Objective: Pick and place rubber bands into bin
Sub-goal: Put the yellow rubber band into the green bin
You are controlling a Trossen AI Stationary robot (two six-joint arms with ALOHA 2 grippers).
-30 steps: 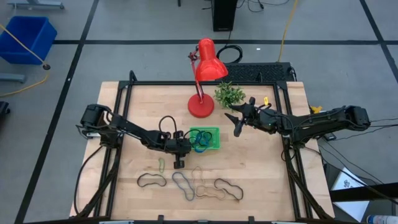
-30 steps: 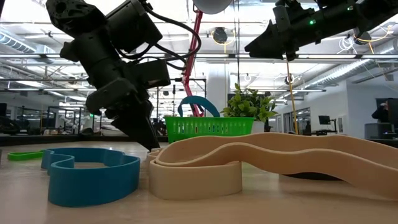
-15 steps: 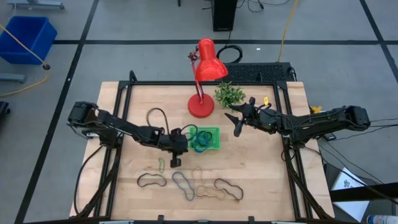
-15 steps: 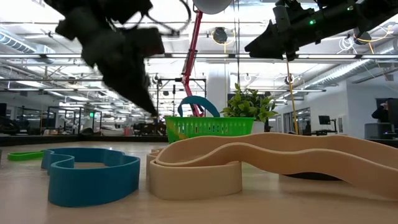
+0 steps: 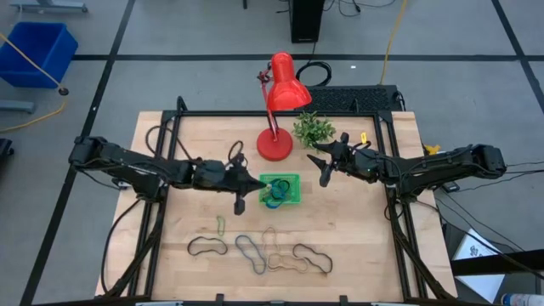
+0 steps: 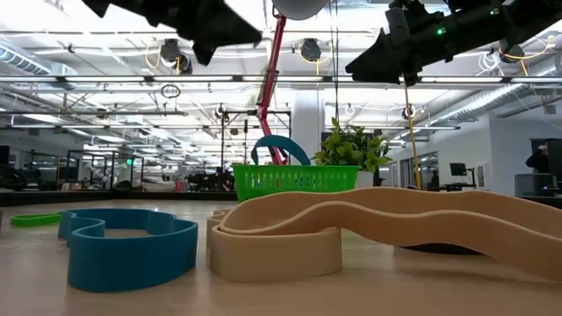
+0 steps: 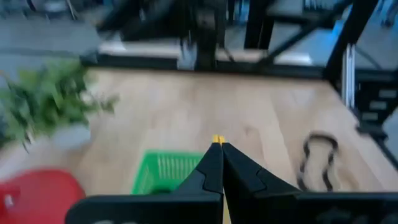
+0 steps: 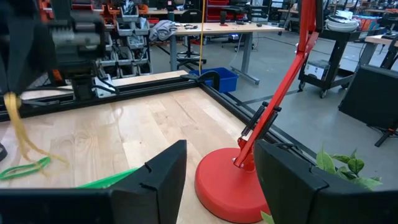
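Observation:
My left gripper (image 5: 253, 184) is shut on a thin tan rubber band (image 8: 17, 134), just left of the green bin (image 5: 280, 190). The bin rests on the table and has blue and black bands in it. More rubber bands lie flat near the front edge: olive (image 5: 220, 225), black (image 5: 206, 246), blue (image 5: 249, 252), tan (image 5: 274, 248) and black (image 5: 312, 258). My right gripper (image 5: 323, 170) waits open in the air to the right of the bin. My left gripper pinches the tan band's upper end (image 7: 216, 139) between the very ends of its two fingers. The fingers point nearly level toward the table's right side. The band hangs slack below them, beside the bin's left wall.
A red desk lamp (image 5: 275, 146) and a small potted plant (image 5: 314, 129) stand behind the bin. A black frame (image 5: 170, 170) runs around the table. In the low view, the blue band (image 6: 132, 250) and the tan band (image 6: 351, 233) lie close to the camera.
My left gripper has risen from the table near the olive band. It has moved toward the far edge and the bin, tipping from a steep downward slant to nearly level. The tan band has come up with it.

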